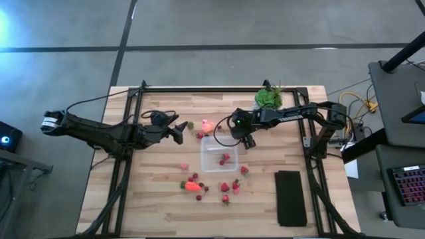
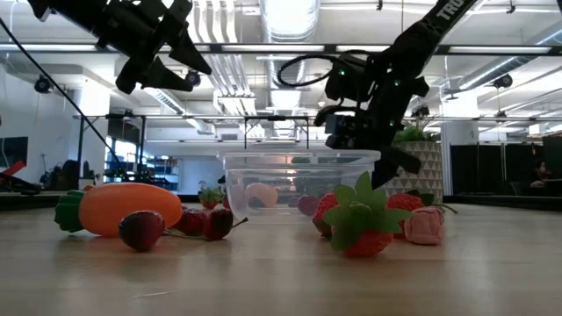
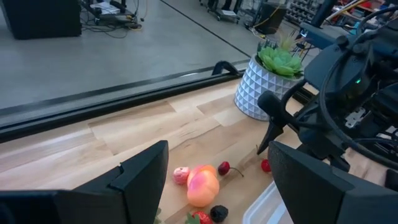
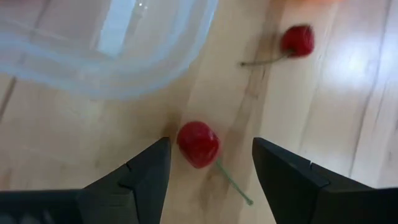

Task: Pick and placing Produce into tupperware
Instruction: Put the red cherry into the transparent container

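Note:
The clear tupperware (image 1: 219,153) stands mid-table with red pieces inside (image 1: 224,158). Produce lies around it: a pink-orange fruit (image 1: 208,126) at its far side, an orange carrot (image 1: 192,186) and several red pieces (image 1: 229,189) at its near side. My right gripper (image 1: 248,141) hangs open, pointing steeply down beside the box's far right corner. Its fingers stand on either side of a red cherry (image 4: 198,143) that lies on the wood, without touching it. A second cherry (image 4: 297,40) lies farther off. My left gripper (image 1: 179,130) waits open above the table, left of the pink-orange fruit (image 3: 202,185).
A green plant in a white pot (image 1: 269,98) stands at the far edge behind my right arm. A flat black slab (image 1: 291,196) lies near the right front. The tupperware's rim (image 4: 124,68) is close to my right gripper's fingers.

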### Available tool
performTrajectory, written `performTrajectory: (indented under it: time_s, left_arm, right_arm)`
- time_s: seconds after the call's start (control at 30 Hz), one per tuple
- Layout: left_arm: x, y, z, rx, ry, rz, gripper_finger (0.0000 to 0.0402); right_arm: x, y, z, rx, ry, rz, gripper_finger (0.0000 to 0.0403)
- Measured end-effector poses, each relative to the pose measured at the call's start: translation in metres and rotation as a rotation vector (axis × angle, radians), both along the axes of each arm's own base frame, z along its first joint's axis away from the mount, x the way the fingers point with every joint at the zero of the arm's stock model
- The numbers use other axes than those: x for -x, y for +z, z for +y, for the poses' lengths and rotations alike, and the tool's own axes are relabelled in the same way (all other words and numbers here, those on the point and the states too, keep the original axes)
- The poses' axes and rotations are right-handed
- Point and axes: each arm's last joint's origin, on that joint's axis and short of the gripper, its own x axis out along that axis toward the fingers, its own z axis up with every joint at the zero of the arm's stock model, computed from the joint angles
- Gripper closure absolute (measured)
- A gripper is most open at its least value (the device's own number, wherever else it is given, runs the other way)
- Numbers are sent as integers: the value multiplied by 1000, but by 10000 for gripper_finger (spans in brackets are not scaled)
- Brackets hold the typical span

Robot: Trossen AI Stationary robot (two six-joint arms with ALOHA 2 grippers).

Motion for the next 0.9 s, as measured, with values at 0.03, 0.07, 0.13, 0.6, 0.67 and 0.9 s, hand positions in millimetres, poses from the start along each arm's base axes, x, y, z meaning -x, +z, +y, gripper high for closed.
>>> performTrajectory:
  time_s: [0.03,0.07,0.13,0.6,0.67,0.9]
  left_arm:
    - [0,0,0,0,0,0,139]
    - [0,0,0,0,0,0,139]
    - [0,0,0,0,0,0,139]
    - [0,-1,0,-2,4,3,139]
    - [0,-1,0,-3,7,3,139]
    - [0,-2,0,-4,7,4,139]
  right_arm:
    - [1,-1,0,-1,0,4,184]
    - [1,-1,0,-3,-2,4,184]
    - [0,-1,1,-16,-4,-3,184]
    - [3,-5,3,-69,-7,-9,243]
    - [3,-6,3,-81,-3,-11,248]
    - [4,-8,3,-88,-26,-29,251]
